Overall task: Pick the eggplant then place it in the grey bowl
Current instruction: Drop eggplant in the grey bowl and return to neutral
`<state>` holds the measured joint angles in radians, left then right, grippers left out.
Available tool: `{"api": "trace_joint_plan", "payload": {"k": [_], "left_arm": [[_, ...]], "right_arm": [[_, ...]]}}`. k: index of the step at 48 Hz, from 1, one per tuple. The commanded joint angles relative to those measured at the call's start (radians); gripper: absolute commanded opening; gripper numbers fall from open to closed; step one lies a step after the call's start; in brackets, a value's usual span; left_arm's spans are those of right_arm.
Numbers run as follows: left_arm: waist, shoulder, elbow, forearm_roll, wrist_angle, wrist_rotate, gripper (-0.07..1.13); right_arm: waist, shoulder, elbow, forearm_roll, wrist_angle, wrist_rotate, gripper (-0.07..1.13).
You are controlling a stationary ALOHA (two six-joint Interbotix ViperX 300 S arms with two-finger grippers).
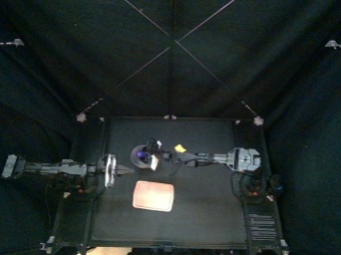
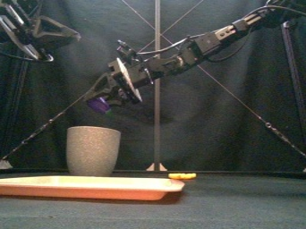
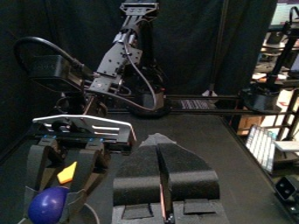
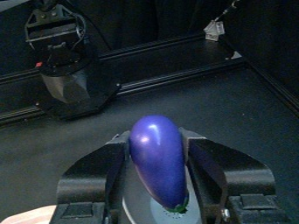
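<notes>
On the counter [image 1: 200, 214] stands the grey bowl [image 2: 93, 150]. The left claw [image 3: 163, 171] rests aside, jaws together. The right claw [image 2: 114, 89], above the bowl, is clamped on the purple eggplant [image 2: 99, 105]. Alignment in depth seems good, so if dropped here it should fall inside.

black jointed arms [image 2: 203, 43]; silver cross-plate [image 3: 84, 125] over each end effector's [image 4: 158, 171] grey-backed black jaws.
</notes>
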<state>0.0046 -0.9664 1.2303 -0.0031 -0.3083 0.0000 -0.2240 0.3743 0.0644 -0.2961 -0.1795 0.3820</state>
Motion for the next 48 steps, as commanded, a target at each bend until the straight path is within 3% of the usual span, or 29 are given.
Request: {"api": "trace_joint_plan", "payload": {"k": [1,10,22,39,48], "left_arm": [[0.0,0.005,-0.012,0.0,-0.003,0.002,-0.03],[0.0,0.005,-0.011,0.0,-0.005,0.002,-0.03],[0.0,0.005,-0.009,0.0,-0.003,0.0,-0.03],[0.0,0.003,-0.008,0.0,-0.003,0.002,-0.03],[0.002,0.003,-0.008,0.0,-0.003,0.005,-0.03]], "right_arm": [[-0.006,-0.034,-0.025,-0.002,-0.008,0.002,0.81],[-0.011,-0.052,-0.017,-0.002,-0.009,0.0,1.01],[-0.037,-0.189,0.071,-0.012,0.005,0.002,1.01],[-0.029,-0.63,0.489,-0.017,-0.103,-0.009,1.01],[0.028,-0.868,0.703,-0.051,-0.179,-0.006,1.01]]}}
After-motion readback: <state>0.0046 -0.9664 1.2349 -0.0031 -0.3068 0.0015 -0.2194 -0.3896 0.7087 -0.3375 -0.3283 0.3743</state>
